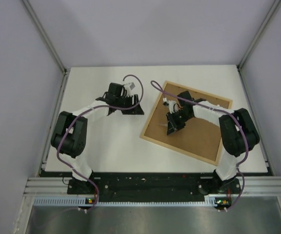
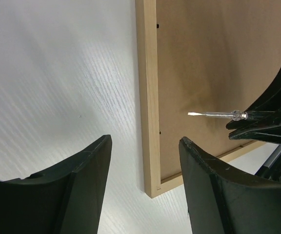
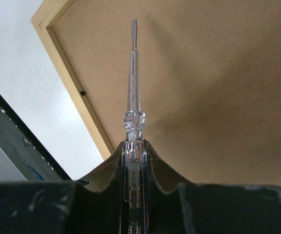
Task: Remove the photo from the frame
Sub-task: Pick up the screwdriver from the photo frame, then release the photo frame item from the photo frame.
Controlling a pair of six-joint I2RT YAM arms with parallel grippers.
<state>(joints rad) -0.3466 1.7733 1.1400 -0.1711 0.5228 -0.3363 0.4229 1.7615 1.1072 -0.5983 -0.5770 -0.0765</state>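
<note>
Task barely begun: the frame (image 2: 149, 87) lies back-up, right of centre in the top view, its backing board (image 3: 204, 73) in place (the photo is hidden). Right fingers (image 3: 101, 180) clamp a screwdriver (image 3: 133, 73) over the board; left fingers (image 2: 77, 185) are spread, empty, above the bench (image 1: 106, 141).

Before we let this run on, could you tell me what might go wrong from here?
The screwdriver in the right gripper points its flat tip at the brown backing; it could gouge the board rather than catch a tab. The frame lies unheld on the table, and the left gripper is open, not holding it, so prying may slide it.
</note>
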